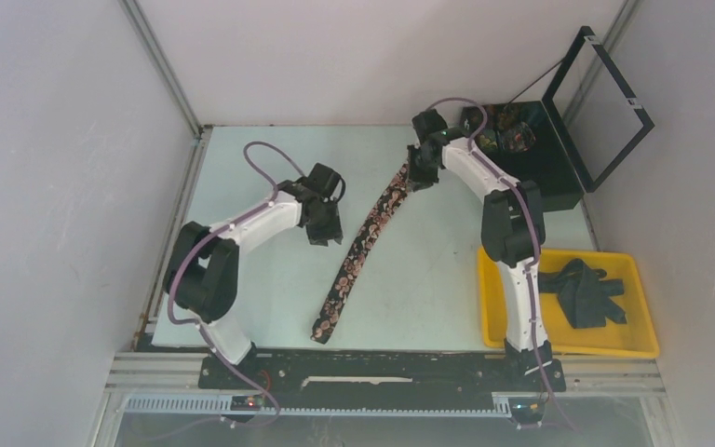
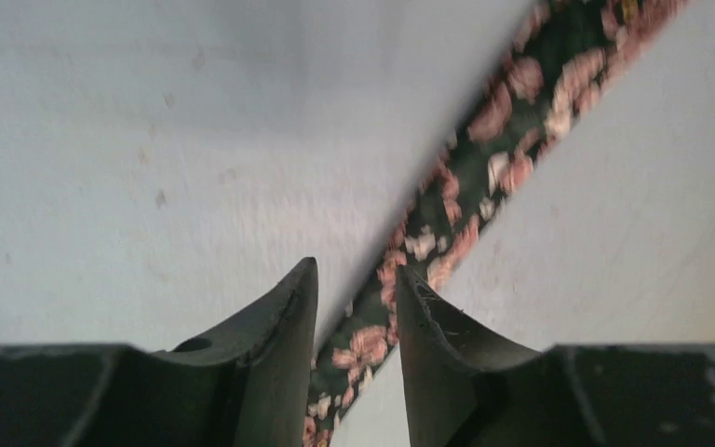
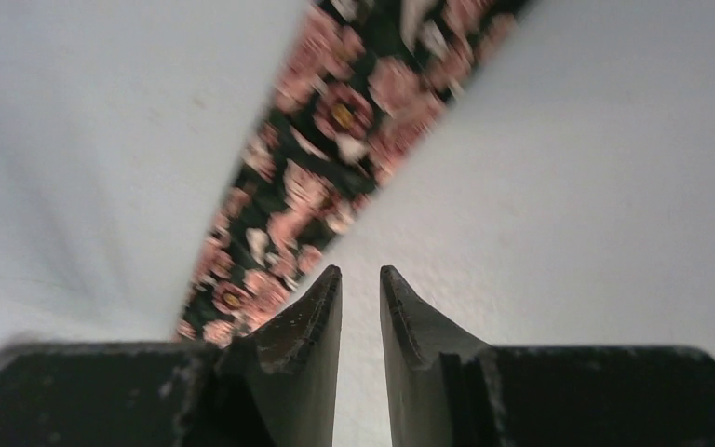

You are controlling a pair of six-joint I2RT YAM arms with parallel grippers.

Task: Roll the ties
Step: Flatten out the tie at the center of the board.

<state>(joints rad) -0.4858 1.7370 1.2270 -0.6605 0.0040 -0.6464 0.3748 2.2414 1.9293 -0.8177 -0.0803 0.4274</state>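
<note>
The paisley tie (image 1: 358, 251) lies stretched out full length on the surface (image 1: 261, 307), probably laid flat so rolling can start from 1 end. The left gripper (image 2: 356, 275) hovers parted over its middle, empty. The right gripper (image 3: 361, 272), slightly parted and empty, sits beside its far end.

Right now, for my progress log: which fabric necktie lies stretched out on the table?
The black necktie with pinkish paisley; the plain dark ones sit bunched in the yellow tray, multicoloured ones in the black box.
</note>
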